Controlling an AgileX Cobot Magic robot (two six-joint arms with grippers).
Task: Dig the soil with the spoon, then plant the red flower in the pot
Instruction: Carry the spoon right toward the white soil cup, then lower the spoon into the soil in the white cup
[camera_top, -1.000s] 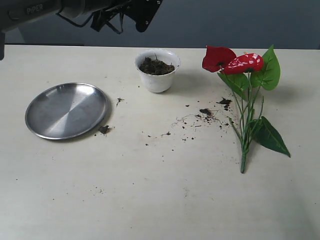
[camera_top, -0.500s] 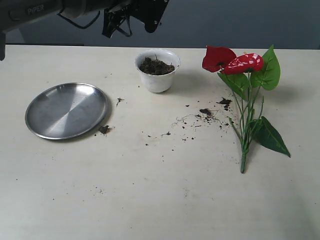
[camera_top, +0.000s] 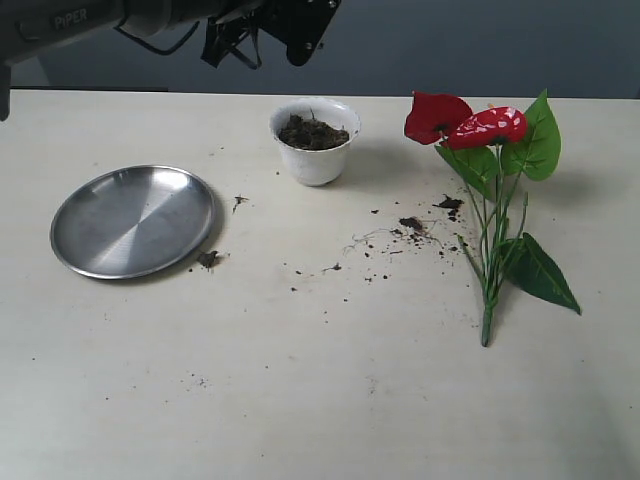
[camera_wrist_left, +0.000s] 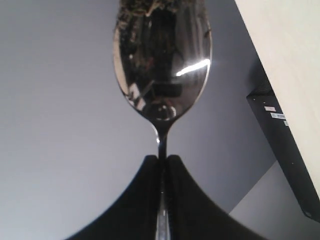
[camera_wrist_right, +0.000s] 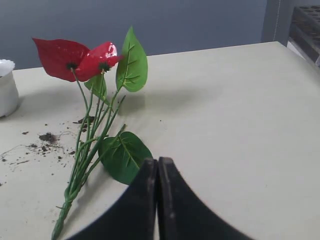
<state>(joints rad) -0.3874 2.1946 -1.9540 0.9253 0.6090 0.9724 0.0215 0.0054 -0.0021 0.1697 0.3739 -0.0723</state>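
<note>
While our left claw (camera_wrist_left: 162, 165) is raised above and behind the pot (camera_top: 314, 141), it stays out of contact with everything on the table (camera_top: 320, 400); its jaws are clamped on the thin handle of the spoon (camera_wrist_left: 161, 65), whose bowl carries dirt along its tip. Our right claw (camera_wrist_right: 158, 170) is pressed together and empty, held back from the flower (camera_wrist_right: 90, 59). Soil (camera_top: 312, 132): a dark clump filling the pot to near its rim. Flower: lying flat on the table, well right of the pot, blooms toward the far edge, stem ends toward us. Plate (camera_top: 133, 220): steel, left of the pot, bare. Crumbs (camera_top: 410, 225): loose specks and root fibres strewn between pot and flower. Step in hand, as we judge it: digging, with the planting not yet begun. Next move calls for us to bring the spoon down over the pot and drive its tip into the soil to open a hole, gently, since the small pot could tip or spill more earth.
</note>
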